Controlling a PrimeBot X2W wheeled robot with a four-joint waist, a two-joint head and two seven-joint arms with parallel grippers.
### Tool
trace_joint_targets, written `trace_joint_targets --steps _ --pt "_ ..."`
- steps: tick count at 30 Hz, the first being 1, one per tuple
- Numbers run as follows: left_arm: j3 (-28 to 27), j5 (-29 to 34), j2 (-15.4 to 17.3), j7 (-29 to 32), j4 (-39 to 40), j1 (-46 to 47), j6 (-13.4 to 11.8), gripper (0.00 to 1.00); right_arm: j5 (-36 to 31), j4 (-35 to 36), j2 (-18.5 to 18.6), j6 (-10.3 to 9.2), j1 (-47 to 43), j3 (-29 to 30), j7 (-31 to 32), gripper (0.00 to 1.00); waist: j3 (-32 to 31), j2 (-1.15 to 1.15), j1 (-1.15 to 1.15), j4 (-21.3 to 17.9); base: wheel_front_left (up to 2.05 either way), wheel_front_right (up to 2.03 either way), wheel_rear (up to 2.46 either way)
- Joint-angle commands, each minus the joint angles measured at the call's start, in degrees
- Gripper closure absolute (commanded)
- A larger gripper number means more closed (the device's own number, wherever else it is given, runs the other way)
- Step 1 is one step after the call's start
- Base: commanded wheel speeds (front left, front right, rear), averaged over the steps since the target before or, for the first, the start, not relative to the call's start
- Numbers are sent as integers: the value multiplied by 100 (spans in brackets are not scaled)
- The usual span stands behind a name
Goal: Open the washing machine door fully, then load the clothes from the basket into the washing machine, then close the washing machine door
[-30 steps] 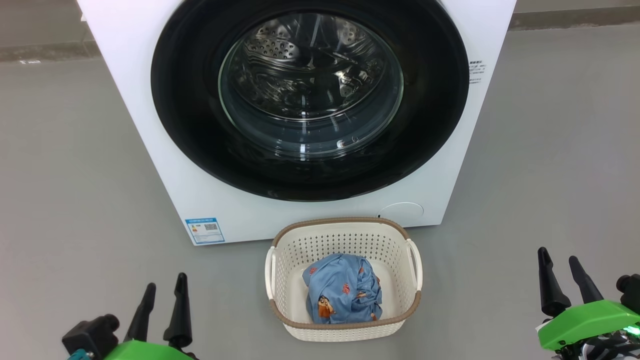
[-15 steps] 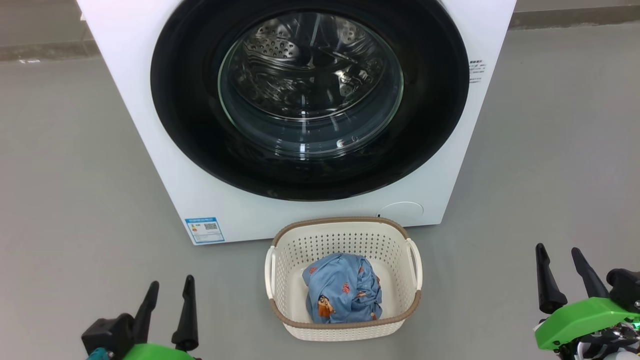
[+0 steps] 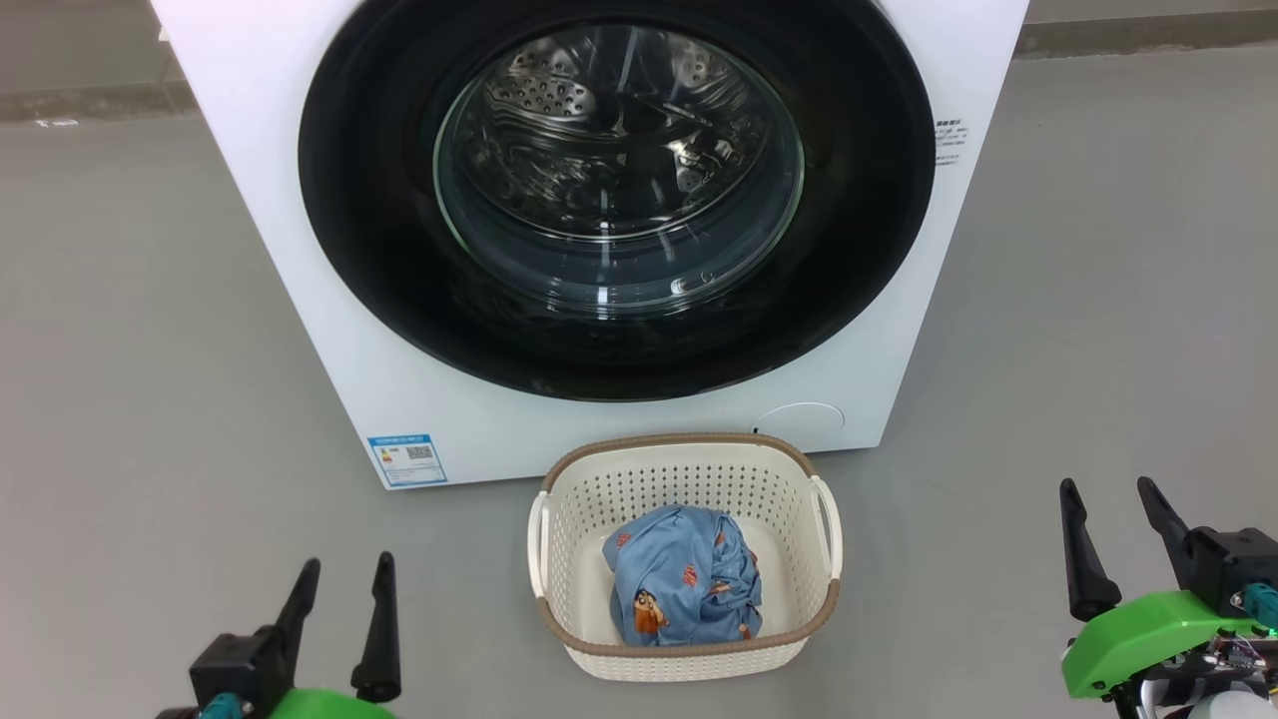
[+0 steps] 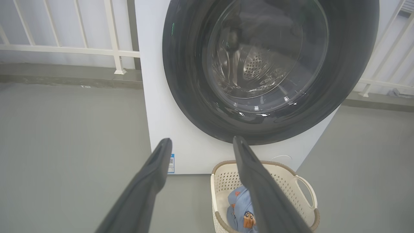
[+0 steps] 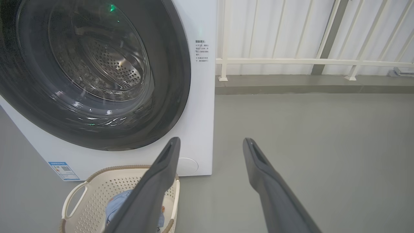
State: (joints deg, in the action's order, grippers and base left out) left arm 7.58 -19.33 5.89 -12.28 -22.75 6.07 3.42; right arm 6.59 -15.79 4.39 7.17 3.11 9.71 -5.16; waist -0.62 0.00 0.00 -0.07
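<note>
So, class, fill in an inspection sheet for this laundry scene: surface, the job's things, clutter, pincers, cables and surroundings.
surface: plain grey floor.
job's things: washing machine door shut on the washing machine; clothes bundled inside the basket, which stands on the floor in front of the machine.
clutter: nothing seen.
pincers: left pincer open, holding nothing; right pincer open, holding nothing; both apart from the basket.
cables: nothing seen.
surroundings: white railing on a low kerb behind the machine.

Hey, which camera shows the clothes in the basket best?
The head view: it shows the clothes whole in the basket. In the left wrist view one jaw of the left gripper covers part of them; in the right wrist view one jaw of the right gripper hides most.
</note>
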Motion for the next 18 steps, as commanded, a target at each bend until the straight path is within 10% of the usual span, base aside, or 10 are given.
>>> trace_joint_targets --steps 1,18 --pt "-146 213 62 -100 36 328 -24 0 -254 147 120 29 243 -109 -110 0 0 0 0 2 0 0 0" --pt "-132 838 21 -272 -56 405 -158 0 -940 133 167 32 262 -103 -208 0 46 0 0 62 0 0 0"
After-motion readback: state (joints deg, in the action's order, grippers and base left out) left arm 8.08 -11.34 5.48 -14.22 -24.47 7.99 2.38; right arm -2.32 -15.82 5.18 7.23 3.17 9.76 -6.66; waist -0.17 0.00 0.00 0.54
